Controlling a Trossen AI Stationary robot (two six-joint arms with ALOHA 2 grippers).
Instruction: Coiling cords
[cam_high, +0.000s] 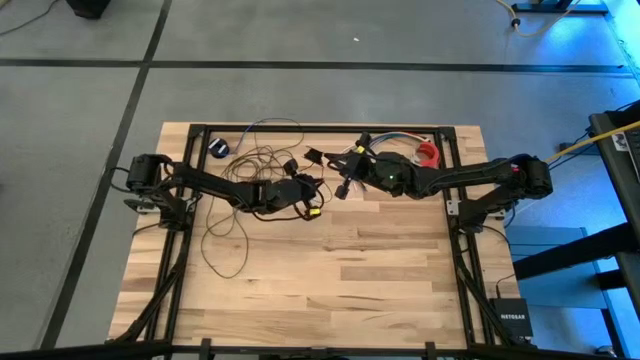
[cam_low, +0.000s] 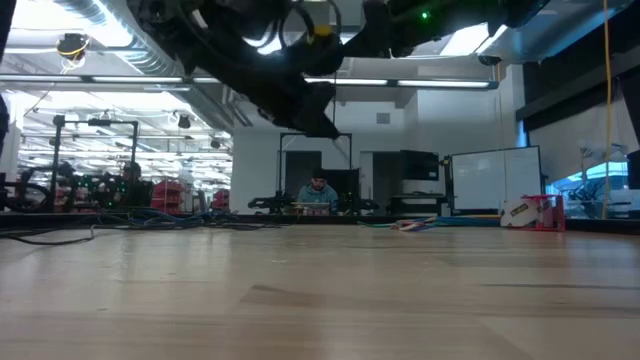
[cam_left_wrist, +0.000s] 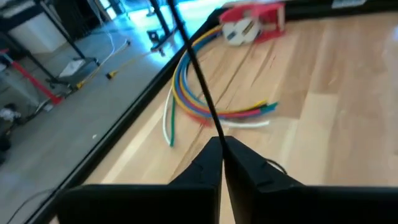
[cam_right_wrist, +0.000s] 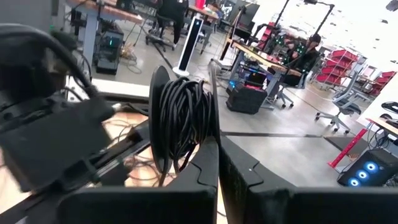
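The cords are one long thin dark wire. Its loose loops (cam_high: 245, 172) lie on the table's far left part, and its small black puck (cam_high: 222, 147) lies near the far edge. My left gripper (cam_left_wrist: 222, 144) is raised at the table's middle (cam_high: 312, 200), shut on a strand. My right gripper (cam_right_wrist: 217, 146) stands close beside it (cam_high: 342, 185), shut, with a wound bundle of the cord (cam_right_wrist: 183, 118) at its fingertips. In the low view both grippers hang dark well above the tabletop. My left gripper pinches one strand of the cord (cam_left_wrist: 214, 127) between its two fingertips. The strand runs straight and taut away from the tips, clear of the table. My right gripper is shut on a thin dark edge (cam_right_wrist: 212, 99) beside the wound bundle. The bundle stands upright above the fingertips, clear of the table, with a few strands hanging below it.
A short bundle of multicoloured wires (cam_left_wrist: 205, 99) and a red and white object (cam_left_wrist: 252, 22) lie near the far edge, right of centre. A black frame rail (cam_high: 300, 128) runs along the table's edges. Bare wood (cam_high: 330, 280) fills the near half. A person (cam_low: 318, 190) sits in the room beyond.
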